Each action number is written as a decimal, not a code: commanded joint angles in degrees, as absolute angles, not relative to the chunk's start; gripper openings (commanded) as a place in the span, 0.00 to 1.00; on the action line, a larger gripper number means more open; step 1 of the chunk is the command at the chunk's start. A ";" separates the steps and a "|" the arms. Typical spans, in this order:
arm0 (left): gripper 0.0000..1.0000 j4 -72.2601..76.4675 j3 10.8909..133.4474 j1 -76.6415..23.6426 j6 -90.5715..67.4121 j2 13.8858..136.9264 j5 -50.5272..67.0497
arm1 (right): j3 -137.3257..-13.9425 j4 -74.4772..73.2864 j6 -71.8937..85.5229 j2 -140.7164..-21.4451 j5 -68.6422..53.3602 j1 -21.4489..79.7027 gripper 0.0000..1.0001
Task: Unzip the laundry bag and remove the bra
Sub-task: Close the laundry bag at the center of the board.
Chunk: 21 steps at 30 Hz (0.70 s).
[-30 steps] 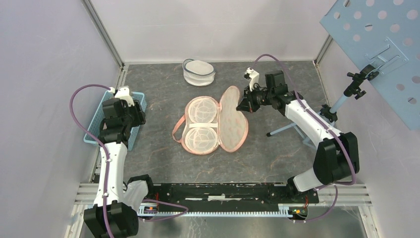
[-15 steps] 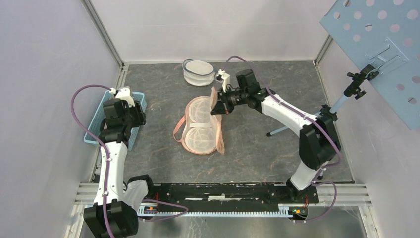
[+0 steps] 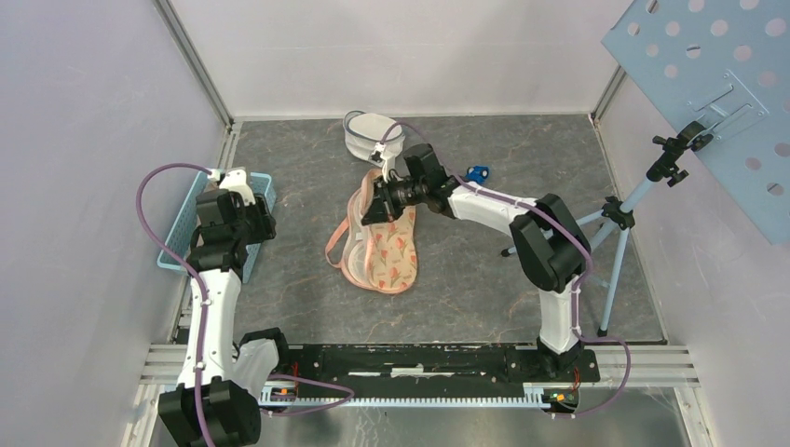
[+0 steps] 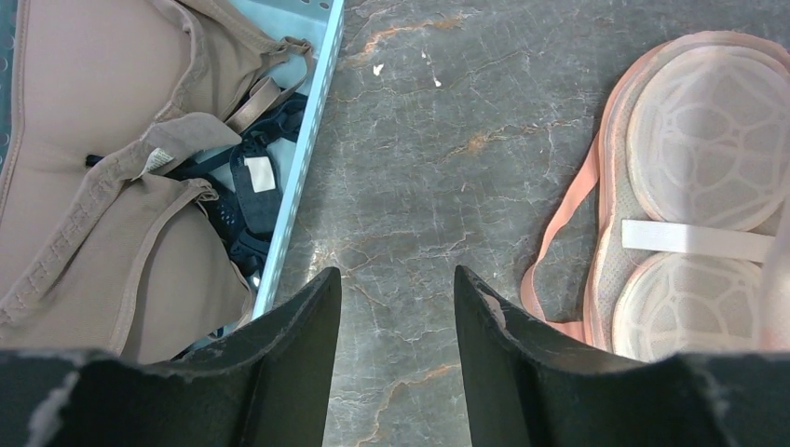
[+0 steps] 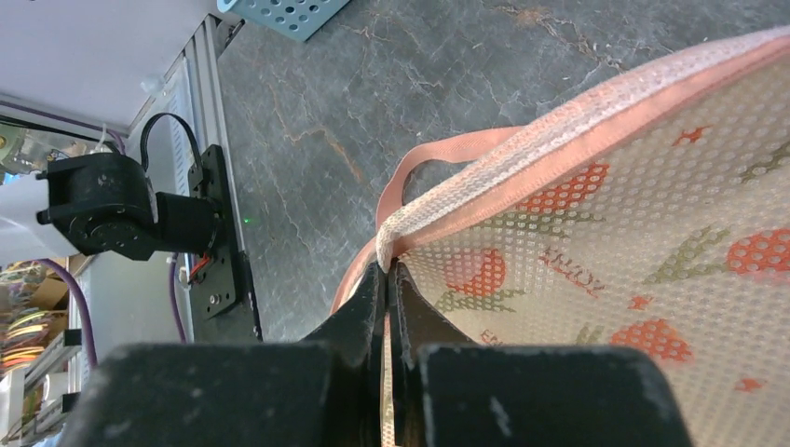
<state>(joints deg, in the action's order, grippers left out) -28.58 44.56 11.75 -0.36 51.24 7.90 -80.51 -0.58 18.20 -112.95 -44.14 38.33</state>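
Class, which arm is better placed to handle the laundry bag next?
Right. The right fingers pinch the rim of the laundry bag; the left fingers hang open by the basket, off the bag.

**R ARM REACHED ACROSS, L ARM UPRIGHT AT SIDE**

R arm [image 3: 494, 207]: upper link rises from base twd 12 o'clock, elbow bent sharp, forearm runs out twd 10 o'clock. The right gripper [image 5: 388, 268] has its fingers pressed tight together, pinching the edge of the laundry bag [image 3: 391, 265]. L arm [image 3: 212, 298]: upper link runs from base twd 7-8 o'clock, elbow bent sharp, forearm runs twd 12 o'clock, wrist tipped down. The left gripper [image 4: 396, 273] has jaws apart, abt half-wide, nothing between them.
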 commanded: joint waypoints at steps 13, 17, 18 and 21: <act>0.77 -31.81 46.75 11.60 4.45 49.93 12.81 | -86.85 16.22 25.02 -120.35 -45.50 41.57 0.55; 0.84 -34.19 49.12 11.59 7.47 50.09 18.54 | -87.01 13.61 21.87 -115.91 -46.45 41.39 0.70; 0.86 -34.74 49.86 11.60 8.86 50.30 20.14 | -86.78 11.89 19.88 -114.26 -46.34 41.24 0.73; 0.88 -38.17 52.61 11.56 15.27 51.50 27.59 | -84.47 6.72 14.19 -108.48 -45.53 40.54 0.81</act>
<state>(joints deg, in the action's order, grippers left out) -34.72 47.33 11.75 5.21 50.96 16.82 -84.53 10.11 21.89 -118.37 -45.01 41.36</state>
